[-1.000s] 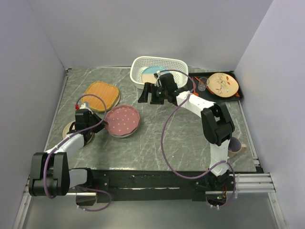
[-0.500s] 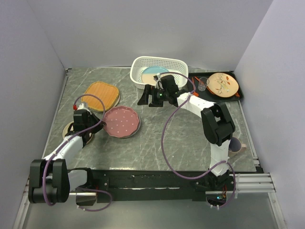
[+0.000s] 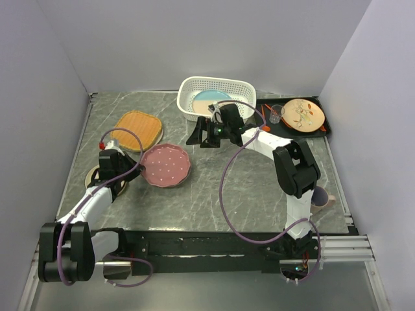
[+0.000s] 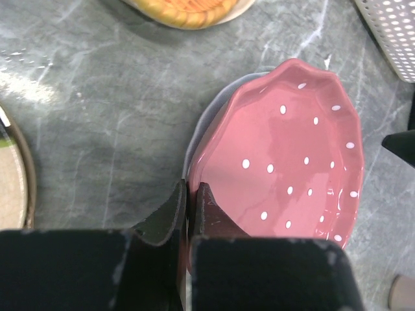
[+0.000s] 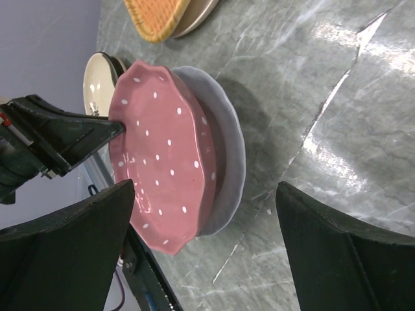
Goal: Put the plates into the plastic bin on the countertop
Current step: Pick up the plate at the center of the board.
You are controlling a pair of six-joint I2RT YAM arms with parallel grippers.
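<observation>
The speckled pink plate [image 3: 167,165] lies on a pale grey plate [image 5: 228,162], its left side raised. My left gripper [image 3: 130,172] is shut on its left rim, as the left wrist view [image 4: 192,188] shows, with the pink plate [image 4: 285,162] filling that view's right half. My right gripper [image 3: 200,133] is open and empty, in front of the white plastic bin [image 3: 188,87], facing the pink plate [image 5: 165,162]. A pale blue plate [image 3: 211,98] lies in the bin. The orange plate [image 3: 137,127] and a tan plate [image 3: 96,176] lie at the left of the countertop [image 3: 214,188].
A black tray [image 3: 324,126] at the back right holds a cream plate with red-orange leaf marks [image 3: 303,113] and a small glass [image 3: 277,114]. A mug [image 3: 321,195] stands by the right arm. Walls close in on three sides.
My left arm has shifted a little while holding the pink plate's rim, and the plate's left side has lifted slightly. My right gripper has moved slightly in front of the bin.
</observation>
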